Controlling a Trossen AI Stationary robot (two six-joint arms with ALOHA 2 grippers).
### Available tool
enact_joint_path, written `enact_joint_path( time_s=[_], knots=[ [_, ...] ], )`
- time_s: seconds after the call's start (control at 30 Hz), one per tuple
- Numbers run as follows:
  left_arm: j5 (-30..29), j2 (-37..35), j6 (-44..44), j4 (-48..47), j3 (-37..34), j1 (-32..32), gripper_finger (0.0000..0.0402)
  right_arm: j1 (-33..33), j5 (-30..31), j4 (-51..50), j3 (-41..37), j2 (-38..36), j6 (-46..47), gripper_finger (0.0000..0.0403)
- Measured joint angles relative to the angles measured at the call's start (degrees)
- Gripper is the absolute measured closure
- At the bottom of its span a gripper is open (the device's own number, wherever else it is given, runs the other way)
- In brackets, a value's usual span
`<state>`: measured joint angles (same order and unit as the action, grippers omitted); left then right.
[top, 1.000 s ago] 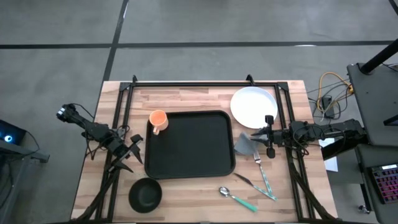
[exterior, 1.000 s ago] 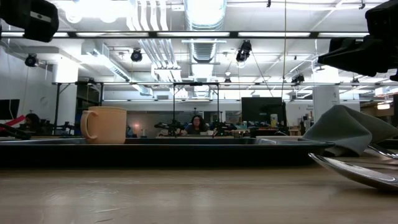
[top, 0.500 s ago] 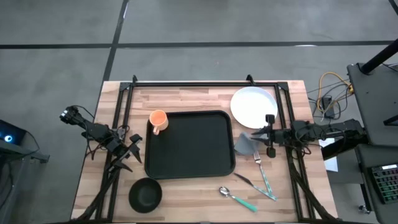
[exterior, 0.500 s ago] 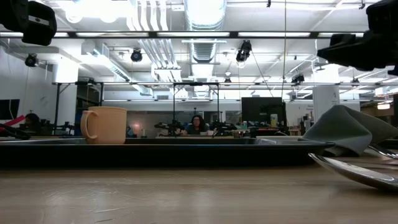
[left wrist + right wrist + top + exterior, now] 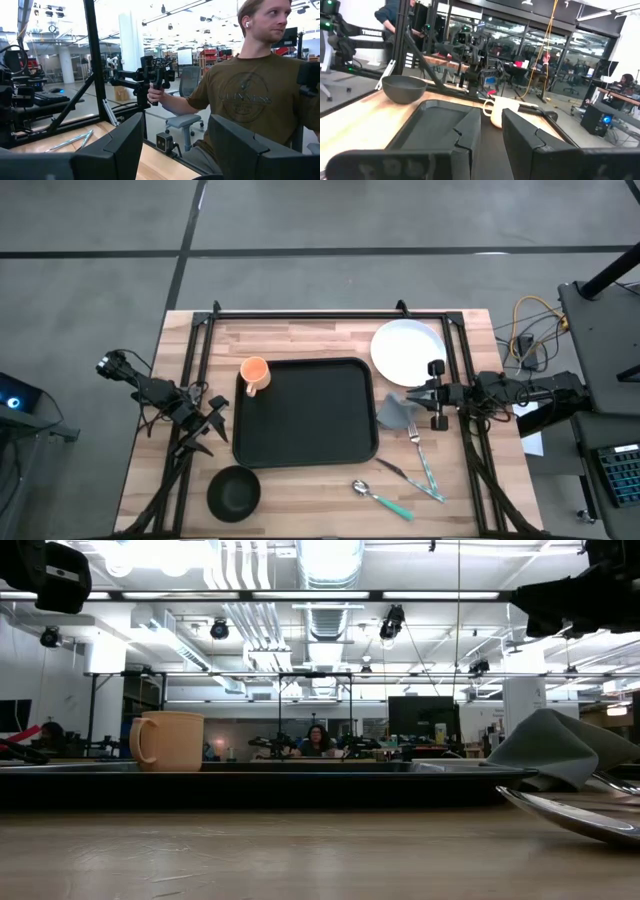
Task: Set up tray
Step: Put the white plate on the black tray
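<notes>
Lying flat in the middle of the wooden table [image 5: 300, 335], the tray [image 5: 305, 412] is seen with its low rim all around. An orange cup [image 5: 254, 372] stands on its far left corner, and the rest of the tray is bare. A white plate [image 5: 407, 350] lies off its far right corner, a grey napkin [image 5: 394, 412] lies just beside its right edge, and a black bowl [image 5: 234, 491] sits near its front left corner. A fork [image 5: 418, 442] and a spoon [image 5: 381, 498] lie on the table to the right and front.

The tray is judged to be stiff, hard and fairly light, but wide and smooth, so it may slip. It is best taken by the raised rim, at the middle of a side, so it does not tip.

The left gripper [image 5: 213, 423] is held just beside the tray's left edge, jaws wide apart, with nothing in them. The right gripper [image 5: 433, 395] is held near the napkin and plate, jaws only a little apart, and nothing is seen held.
</notes>
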<state>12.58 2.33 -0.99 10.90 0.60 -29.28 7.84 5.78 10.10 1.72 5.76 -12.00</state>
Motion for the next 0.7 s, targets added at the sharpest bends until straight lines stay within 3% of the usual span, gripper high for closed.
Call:
enact_joint_path(
  time_s=[0.5, 0.7],
  knots=[
    [-0.04, 0.00, 0.02, 0.00, 0.00, 0.00, 0.0200, 0.00, 0.27, 1.73, 0.00, 0.02, -0.01, 0.0335],
    [-0.04, 0.00, 0.02, 0.00, 0.00, -0.02, 0.0200, 0.00, 5.44, 0.04, 0.00, 0.02, -1.52, 0.0330]
  ],
)
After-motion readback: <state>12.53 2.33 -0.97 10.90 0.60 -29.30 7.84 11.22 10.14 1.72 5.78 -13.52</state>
